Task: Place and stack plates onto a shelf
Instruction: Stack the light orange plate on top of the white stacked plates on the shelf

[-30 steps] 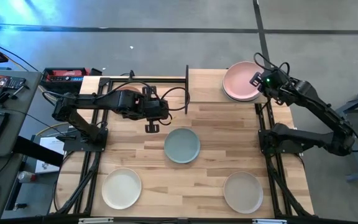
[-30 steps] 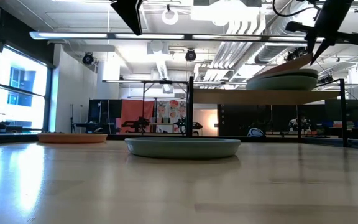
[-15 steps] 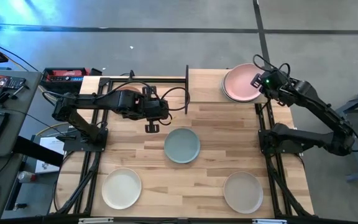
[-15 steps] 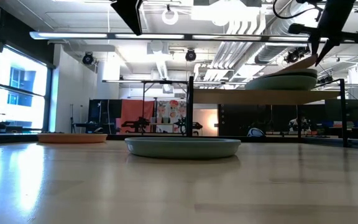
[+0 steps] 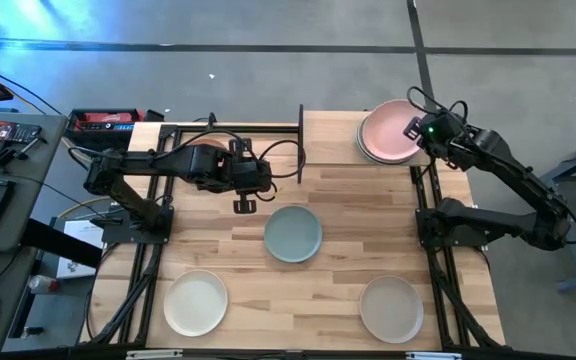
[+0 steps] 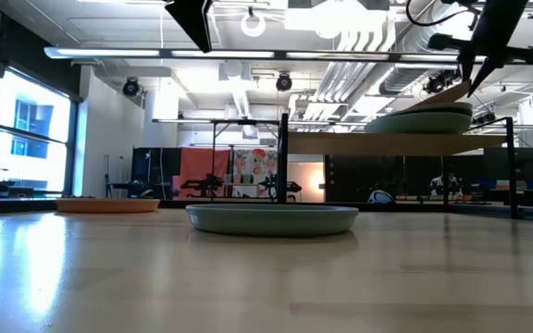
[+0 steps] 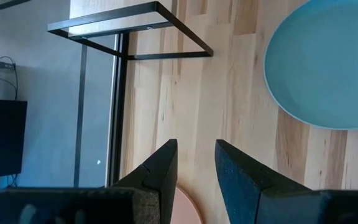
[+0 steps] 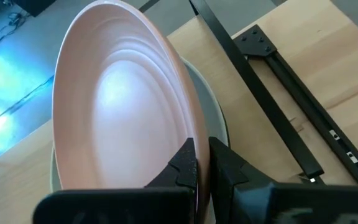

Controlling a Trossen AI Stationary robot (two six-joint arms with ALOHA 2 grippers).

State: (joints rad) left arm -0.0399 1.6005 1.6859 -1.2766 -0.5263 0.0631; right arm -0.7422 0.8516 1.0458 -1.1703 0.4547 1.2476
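Slatted light-wood tabletop (image 5: 338, 270) fills the high view's middle. At left centre the left gripper (image 5: 245, 205) hangs empty, its dark fingers a narrow gap apart, near a round matte blue-green plate (image 5: 293, 233). A cream plate (image 5: 196, 303) and a beige plate (image 5: 391, 308) lie at lower left and lower right. At upper right the right gripper (image 5: 409, 128) pinches the rim of a smooth pink plate (image 5: 386, 130), tilted over a pale plate (image 8: 213, 112) on the shelf (image 5: 330, 132).

Shelf (image 5: 343, 135) at table's (image 5: 328, 275) far edge. Two stacked plates (image 5: 388, 133) on shelf's right end. One plate (image 5: 293, 233) before shelf, mid-table; two plates (image 5: 196, 303) (image 5: 391, 309) nearer front edge.
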